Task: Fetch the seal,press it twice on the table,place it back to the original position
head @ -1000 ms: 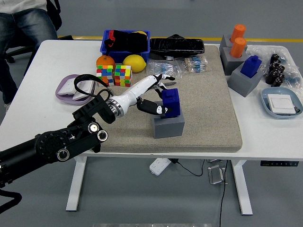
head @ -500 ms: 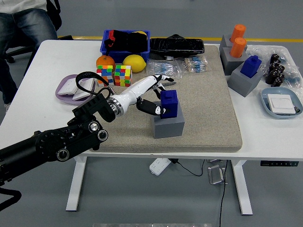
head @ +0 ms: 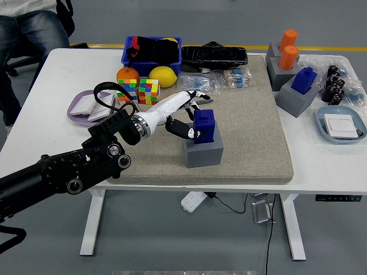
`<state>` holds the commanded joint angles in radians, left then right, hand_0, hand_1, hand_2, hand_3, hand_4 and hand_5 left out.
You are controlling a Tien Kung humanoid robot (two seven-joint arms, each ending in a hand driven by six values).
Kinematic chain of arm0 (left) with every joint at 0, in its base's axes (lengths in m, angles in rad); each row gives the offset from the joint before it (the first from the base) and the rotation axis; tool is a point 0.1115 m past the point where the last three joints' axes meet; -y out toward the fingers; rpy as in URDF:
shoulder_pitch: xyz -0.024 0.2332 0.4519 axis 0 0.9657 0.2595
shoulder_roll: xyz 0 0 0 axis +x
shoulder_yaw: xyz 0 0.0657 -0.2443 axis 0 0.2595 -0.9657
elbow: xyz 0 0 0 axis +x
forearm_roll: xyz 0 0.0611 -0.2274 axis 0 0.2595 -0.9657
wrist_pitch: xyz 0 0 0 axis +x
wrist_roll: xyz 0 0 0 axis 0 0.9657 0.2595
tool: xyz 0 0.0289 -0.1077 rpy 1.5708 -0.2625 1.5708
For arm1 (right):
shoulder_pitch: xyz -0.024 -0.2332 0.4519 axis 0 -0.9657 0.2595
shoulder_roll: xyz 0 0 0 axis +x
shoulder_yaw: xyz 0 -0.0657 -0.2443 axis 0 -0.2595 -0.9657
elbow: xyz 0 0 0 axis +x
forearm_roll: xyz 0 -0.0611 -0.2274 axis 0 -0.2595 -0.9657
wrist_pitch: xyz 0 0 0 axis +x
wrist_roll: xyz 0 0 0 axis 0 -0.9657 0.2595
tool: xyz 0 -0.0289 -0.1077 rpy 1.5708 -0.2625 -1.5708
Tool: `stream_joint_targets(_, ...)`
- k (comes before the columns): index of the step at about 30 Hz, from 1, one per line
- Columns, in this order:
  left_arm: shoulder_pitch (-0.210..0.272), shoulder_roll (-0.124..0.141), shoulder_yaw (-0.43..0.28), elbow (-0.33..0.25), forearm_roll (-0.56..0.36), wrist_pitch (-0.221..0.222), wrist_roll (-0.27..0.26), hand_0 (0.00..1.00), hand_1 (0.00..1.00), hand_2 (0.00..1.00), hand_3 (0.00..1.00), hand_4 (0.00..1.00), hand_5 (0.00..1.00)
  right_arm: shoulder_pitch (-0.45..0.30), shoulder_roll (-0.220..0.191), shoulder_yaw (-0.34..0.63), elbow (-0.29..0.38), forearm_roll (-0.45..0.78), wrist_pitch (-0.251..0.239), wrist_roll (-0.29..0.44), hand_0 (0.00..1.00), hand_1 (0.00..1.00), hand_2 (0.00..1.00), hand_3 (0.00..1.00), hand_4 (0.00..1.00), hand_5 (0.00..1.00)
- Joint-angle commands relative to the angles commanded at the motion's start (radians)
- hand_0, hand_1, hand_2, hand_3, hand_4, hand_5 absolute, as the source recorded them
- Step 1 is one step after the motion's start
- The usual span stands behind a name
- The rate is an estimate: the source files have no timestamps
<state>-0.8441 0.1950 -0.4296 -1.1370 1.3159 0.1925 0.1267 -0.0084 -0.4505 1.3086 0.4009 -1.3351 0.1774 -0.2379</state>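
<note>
The seal [head: 205,126] is a dark blue block and it stands upright, its long axis going straight up from the table. Its lower end sits in the top of a grey holder [head: 203,150], and this holder stands on the beige mat [head: 246,126], near the mat's front edge. The seal has flat sides and a small step near its top. I cannot tell which face is the front.

My left hand [head: 188,114] is at the left side of the seal. My fingers [head: 195,98] are curled around the blue block: the white ones reach behind its top and the dark thumb presses on the near side, so I am pinching the seal between them.

At the far edge of the white table [head: 51,80] there is a blue bin [head: 129,56] with dark things inside, which I cannot name. Beside it lies a black tray [head: 213,55]. Left of my arm is a purple dish [head: 77,109] holding white flat pieces. At the right edge a light blue dish [head: 342,125] holds a white pad. More grey holders stand at the far right: one [head: 295,97] carries a second blue block [head: 304,79], and two others carry orange cylinders [head: 288,48].

An orange [head: 126,73] and a lemon [head: 163,76] lie behind two colour cubes [head: 139,90], which are just beside my wrist. A person in jeans [head: 26,28] sits at the far left corner.
</note>
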Motion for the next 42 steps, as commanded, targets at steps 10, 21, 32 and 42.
stream_joint_targets(10, 0.002, -0.006, 0.003, 0.011, -0.007, 0.001, 0.001, 0.805, 0.423, 0.360, 0.869, 0.676, 0.002, 0.002, 0.001, 0.003, -0.001, -0.002, 0.000, 0.000, 0.902, 0.753, 0.753, 0.774, 0.889, 0.549)
stream_joint_targets(21, 0.002, -0.004, 0.003, 0.020, -0.001, -0.002, 0.003, 0.803, 0.433, 0.365, 0.870, 0.681, 0.002, 0.001, 0.002, 0.004, 0.000, -0.002, 0.000, 0.000, 0.902, 0.753, 0.753, 0.775, 0.889, 0.550)
stream_joint_targets(32, -0.014, 0.011, -0.006, 0.003, 0.028, -0.026, 0.032, 0.803, 0.415, 0.354, 0.870, 0.689, 0.002, 0.000, 0.001, 0.009, 0.000, -0.001, 0.000, 0.000, 0.902, 0.753, 0.753, 0.775, 0.890, 0.550)
stream_joint_targets(42, -0.027, 0.023, -0.013, -0.025, 0.051, -0.059, 0.072, 0.799, 0.400, 0.344, 0.868, 0.687, 0.002, -0.001, 0.002, 0.009, -0.001, -0.001, 0.001, 0.000, 0.902, 0.753, 0.753, 0.775, 0.890, 0.551)
